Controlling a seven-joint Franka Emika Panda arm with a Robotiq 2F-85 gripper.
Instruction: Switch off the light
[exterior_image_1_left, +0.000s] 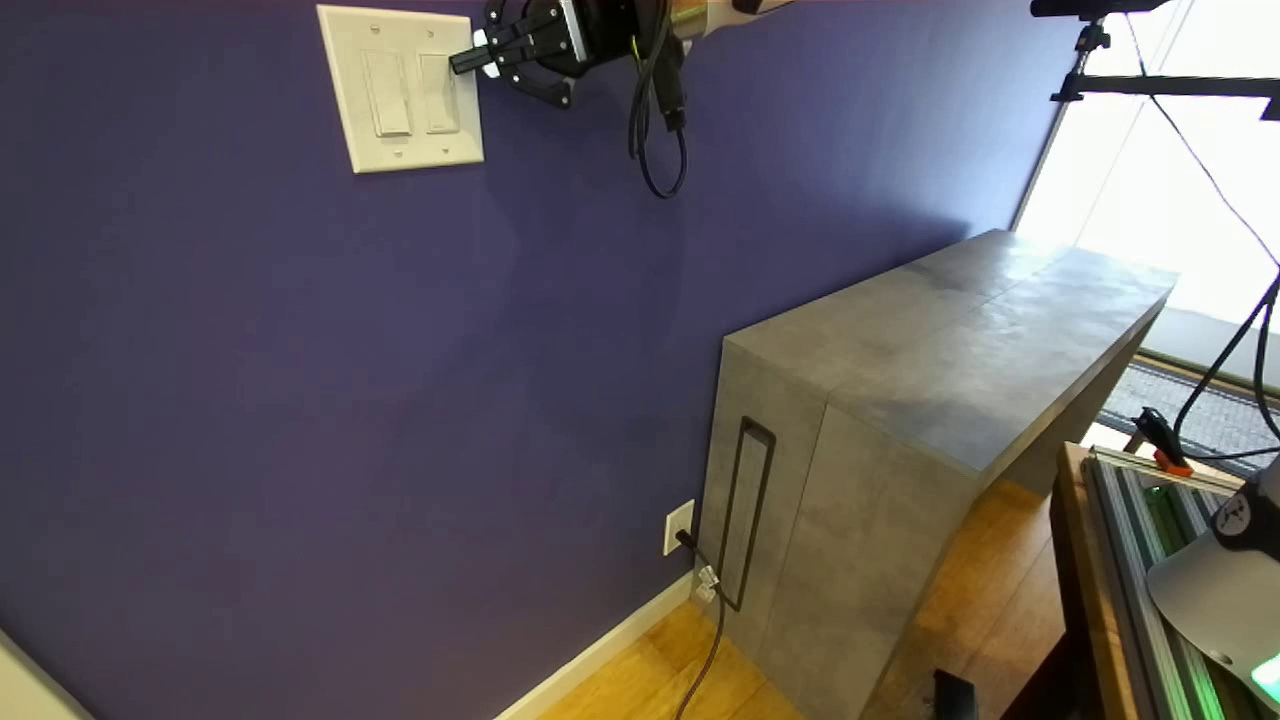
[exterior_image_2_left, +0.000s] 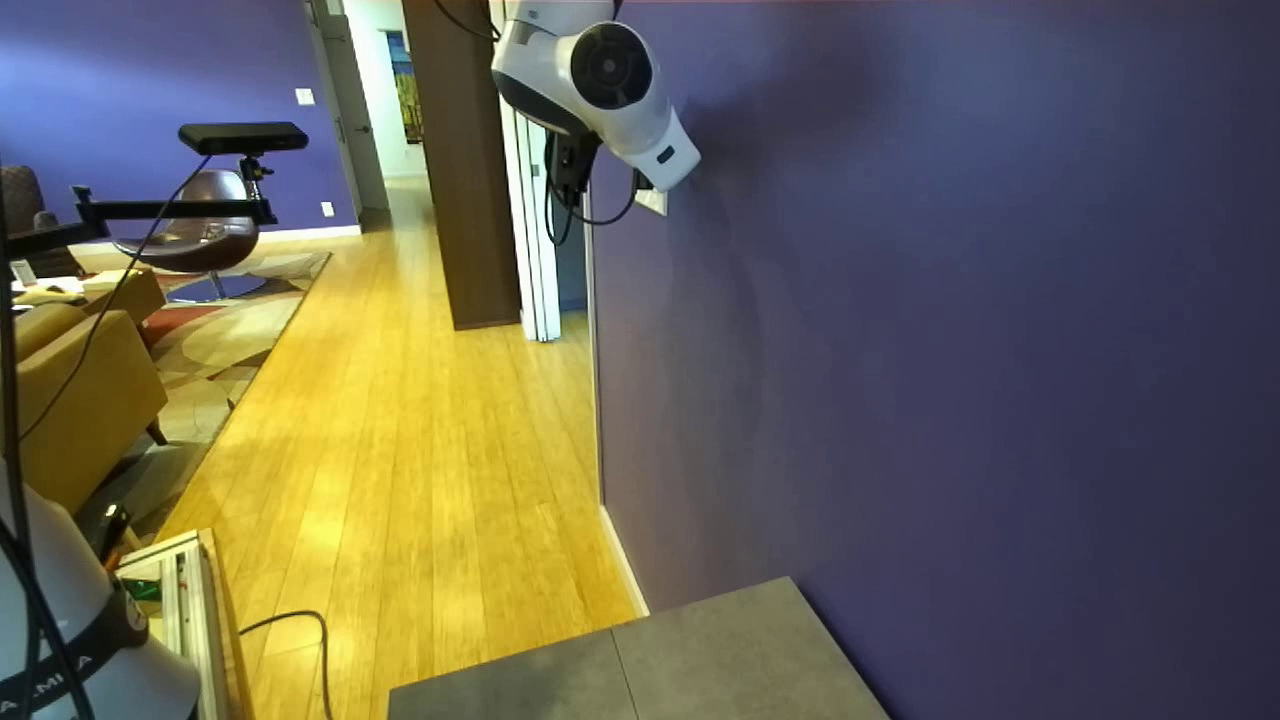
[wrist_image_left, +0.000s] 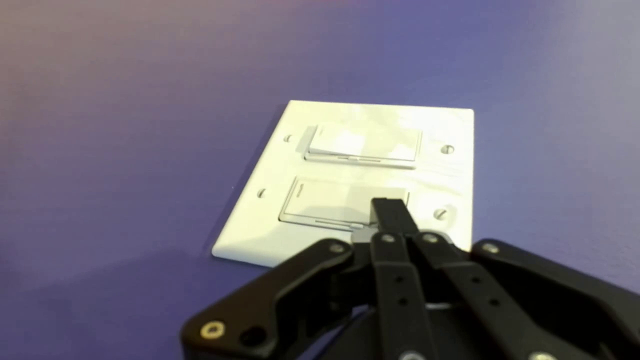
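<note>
Looks to me like this one's sitting at the line-up-and-press step: the gripper (exterior_image_1_left: 460, 63) is hanging right up at a white switch plate (exterior_image_1_left: 412, 75) high on the purple wall (exterior_image_1_left: 250, 350), its fingers (wrist_image_left: 392, 217) resting together with nothing between them that I'm seeing, so it's basically being a blunt poker. The tip is sitting right by the upper end of the right-hand paddle (exterior_image_1_left: 438, 95), and whether it's touching or just short, I'm honestly not able to tell. Next move, I'm guessing, is calling for a straight push in with the fingers together; a rocker like that is usually wanting its lower half pressed for off, so the tip may be needing a spot further down. Which paddle is running the light I'm not able to say, and the light itself isn't showing anywhere. As for the switch, it's looking clean and plain: two tall paddles side by side, little screw heads (wrist_image_left: 447, 149) showing above and below. The left paddle (exterior_image_1_left: 387, 95) is kicking its bottom end out and throwing a bit of shadow, while the right-hand one is looking flatter, lower end maybe already in.
</note>
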